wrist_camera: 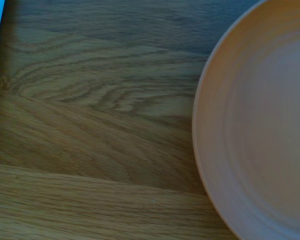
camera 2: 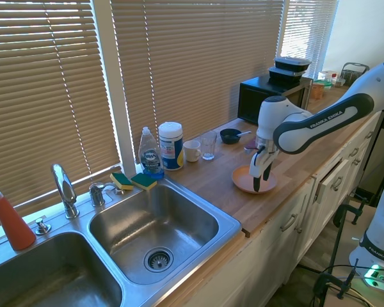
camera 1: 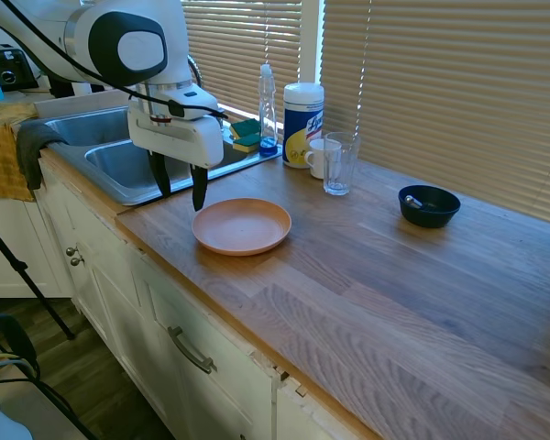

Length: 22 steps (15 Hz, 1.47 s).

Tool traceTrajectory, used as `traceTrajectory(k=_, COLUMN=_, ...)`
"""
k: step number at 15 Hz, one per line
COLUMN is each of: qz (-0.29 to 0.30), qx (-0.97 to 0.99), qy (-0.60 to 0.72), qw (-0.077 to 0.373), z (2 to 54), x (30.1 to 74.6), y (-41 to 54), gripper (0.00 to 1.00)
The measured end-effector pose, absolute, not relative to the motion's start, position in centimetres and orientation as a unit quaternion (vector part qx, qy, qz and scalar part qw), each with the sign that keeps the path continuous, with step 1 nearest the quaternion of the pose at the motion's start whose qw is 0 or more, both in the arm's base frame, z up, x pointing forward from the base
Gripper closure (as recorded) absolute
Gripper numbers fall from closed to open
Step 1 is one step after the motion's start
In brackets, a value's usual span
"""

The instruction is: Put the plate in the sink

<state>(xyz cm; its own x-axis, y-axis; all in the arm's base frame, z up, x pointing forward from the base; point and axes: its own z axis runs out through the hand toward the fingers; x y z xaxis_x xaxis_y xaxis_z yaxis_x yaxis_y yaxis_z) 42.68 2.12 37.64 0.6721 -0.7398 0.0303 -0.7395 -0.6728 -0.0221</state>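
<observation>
Wooden table (camera 1: 367, 275) holds the flat plate (camera 1: 242, 225) near the sink (camera 1: 119, 160), and the claw (camera 1: 179, 188), fingers apart, might slip off its thin rim.

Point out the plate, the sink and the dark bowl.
plate (camera 1: 243, 225): first exterior view, on its flat centre.
sink (camera 2: 225, 224): second exterior view, on the flat steel rim at the right basin's corner.
dark bowl (camera 1: 429, 213): first exterior view, on its front outer wall.
</observation>
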Motion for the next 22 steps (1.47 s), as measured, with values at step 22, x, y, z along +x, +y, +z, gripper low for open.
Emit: traceTrajectory(k=22, qz=0.014, qx=-0.866, qy=0.492, qw=0.086, z=34.7, x=46.0, y=-17.5, gripper=0.0)
